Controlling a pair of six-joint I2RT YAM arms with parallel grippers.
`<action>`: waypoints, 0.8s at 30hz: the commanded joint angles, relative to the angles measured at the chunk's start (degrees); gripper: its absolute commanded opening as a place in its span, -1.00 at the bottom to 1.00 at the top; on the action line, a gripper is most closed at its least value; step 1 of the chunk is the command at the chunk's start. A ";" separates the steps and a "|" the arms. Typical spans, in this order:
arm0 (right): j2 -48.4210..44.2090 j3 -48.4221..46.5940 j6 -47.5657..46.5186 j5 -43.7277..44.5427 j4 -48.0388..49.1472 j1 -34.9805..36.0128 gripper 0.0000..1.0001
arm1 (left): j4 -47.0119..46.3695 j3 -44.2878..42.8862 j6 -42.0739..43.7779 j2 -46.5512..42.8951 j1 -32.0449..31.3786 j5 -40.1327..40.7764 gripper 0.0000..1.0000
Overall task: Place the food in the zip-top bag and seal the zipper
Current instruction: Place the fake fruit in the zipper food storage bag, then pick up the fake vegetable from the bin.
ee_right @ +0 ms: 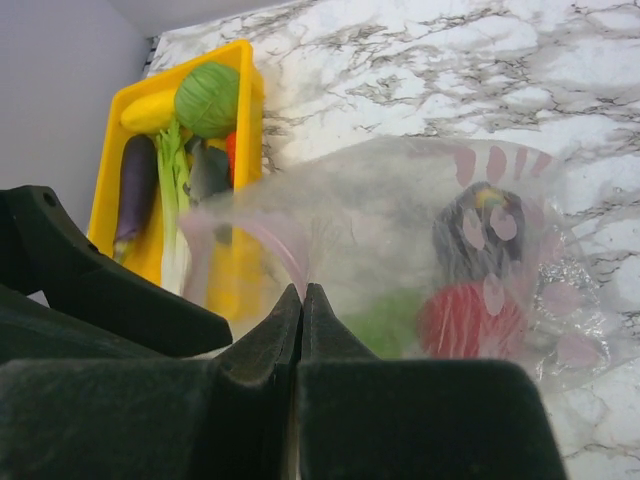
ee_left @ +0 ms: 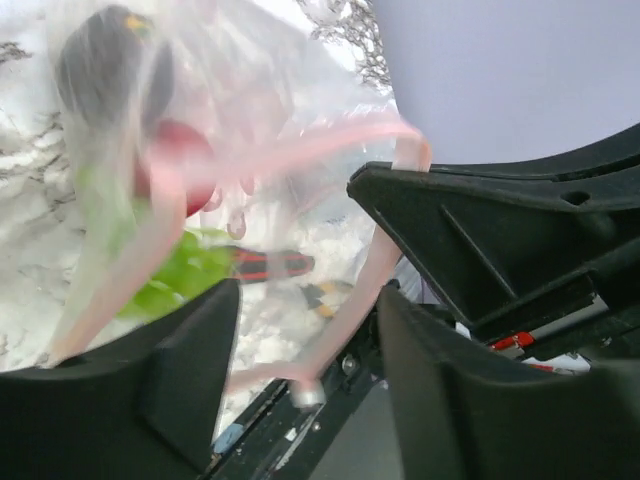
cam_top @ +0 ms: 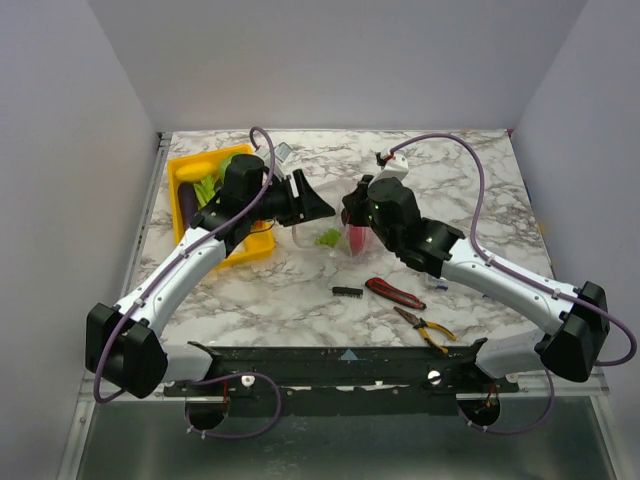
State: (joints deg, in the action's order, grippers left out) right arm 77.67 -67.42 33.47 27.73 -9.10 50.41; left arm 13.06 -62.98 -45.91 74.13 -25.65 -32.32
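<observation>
Marble-patterned table (cam_top: 470, 200): yellow tray (cam_top: 190, 165) at far left; zip-top bag (cam_top: 325, 240) centre; nearer front, small black piece (cam_top: 347, 291), red-handled tool (cam_top: 393, 292), yellow-handled pliers (cam_top: 425, 329).

Walled lab cell, marble tabletop (cam_top: 300, 290)

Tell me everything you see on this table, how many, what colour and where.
zip-top bag: one, clear, pink zipper, centre, between grippers
bagged food: three, red piece, dark piece, green piece, inside bag
tray food: at least four, green ball, yellow piece, purple aubergine, green-white leek
yellow tray: one, back left
tools: three, red-handled tool, yellow-handled pliers, small black piece, front centre
table: one, white marble
left gripper: black, open, zipper between fingers
right gripper: black, shut on bag edge
</observation>
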 commanded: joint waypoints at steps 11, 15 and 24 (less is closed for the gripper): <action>-0.43 0.45 -0.60 0.36 0.99 0.17 -0.99 | 8.84 2.85 9.11 -11.17 5.07 3.99 0.34; -0.41 0.62 -0.76 0.38 1.01 0.12 -0.99 | 10.69 6.92 11.35 -16.37 10.40 4.72 0.34; -0.91 1.14 -1.67 0.53 1.22 0.15 -0.99 | 11.29 10.10 10.42 -21.78 22.18 16.29 0.35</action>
State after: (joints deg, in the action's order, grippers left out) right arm 77.67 -67.29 32.88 27.62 -9.08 50.41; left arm 23.79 -52.88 -36.03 53.52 -7.20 -25.06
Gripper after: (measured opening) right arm 0.006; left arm 0.667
